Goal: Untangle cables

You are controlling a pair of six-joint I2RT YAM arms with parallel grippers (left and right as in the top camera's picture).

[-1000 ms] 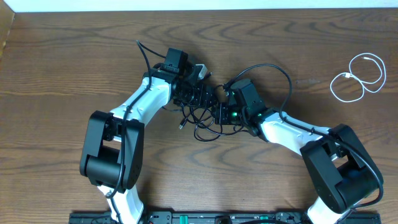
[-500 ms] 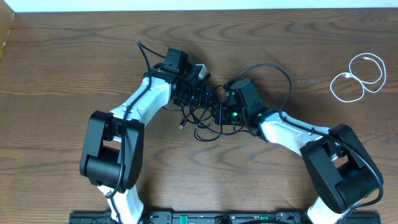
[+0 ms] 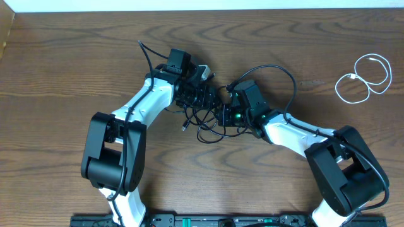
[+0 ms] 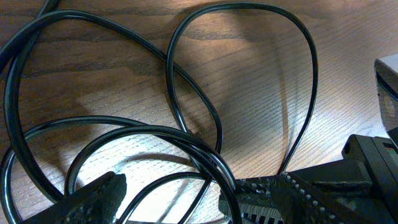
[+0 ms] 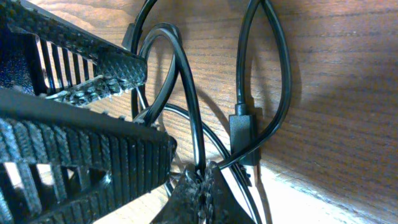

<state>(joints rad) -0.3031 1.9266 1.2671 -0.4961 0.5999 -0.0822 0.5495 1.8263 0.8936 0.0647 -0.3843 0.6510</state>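
Overhead view puts the black cables (image 3: 208, 123) in a knotted heap at the middle of the table (image 3: 63, 63), with both arms reaching in to it. The white cable (image 3: 363, 79) lies coiled by itself well to the right of that heap, touching none of it. The step in hand looks like pulling one black strand free of the heap. To do it well, the right gripper (image 5: 199, 186), whose fingertips are pinched together on a thin black strand, should draw away from the heap slowly and along the strand's own line, so that loops slide open rather than cinch tight. The plug (image 5: 244, 127) lying just beside that pinch, inside a loop, is the likely snag and wants watching as the loop shrinks. The left gripper (image 4: 180, 196) is spread wide right over the heap with several strands running between its fingers, none clamped. It would serve best by closing on a different strand from the one the right holds and pinning the heap while the other pulls. As for pose, the left arm stretches forward and inward, its wrist bent down at the heap's far left side. The right arm comes in low and angled from the heap's right, its wrist at the near right side, and the two grippers are close together over the heap.
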